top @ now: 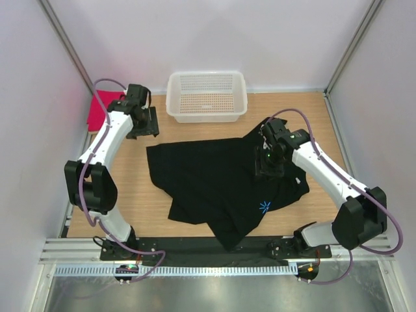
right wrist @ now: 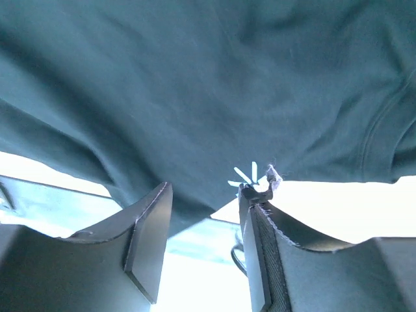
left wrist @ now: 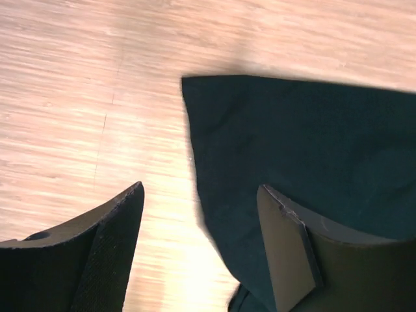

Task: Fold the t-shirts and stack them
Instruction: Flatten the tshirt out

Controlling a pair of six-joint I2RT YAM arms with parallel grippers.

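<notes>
Pale wood-grain tabletop (top: 130,208), boxed in by white panels (top: 195,32), was pictured with a black t-shirt (top: 214,179) sprawled in rumpled folds across its middle, its lowest fold reaching the near edge by the arm bases. A small blue mark (top: 263,207) was shown on the shirt's near right portion. A pink-red t-shirt (top: 104,107) was seen lying at the far left corner, partly hidden behind the left arm and well apart from the black one. A white mesh basket (top: 207,95) was set against the far edge, just beyond the black shirt. The left gripper (top: 145,130) was held above the shirt's far left corner with its jaws spread wide and nothing caught between them; bare wood was visible under one finger and black cloth under the other. The right gripper (top: 268,170) was poised over the shirt's right side, jaws likewise parted and gripping nothing, though from the wrist view it could not be told whether a fingertip was brushing the fabric.
</notes>
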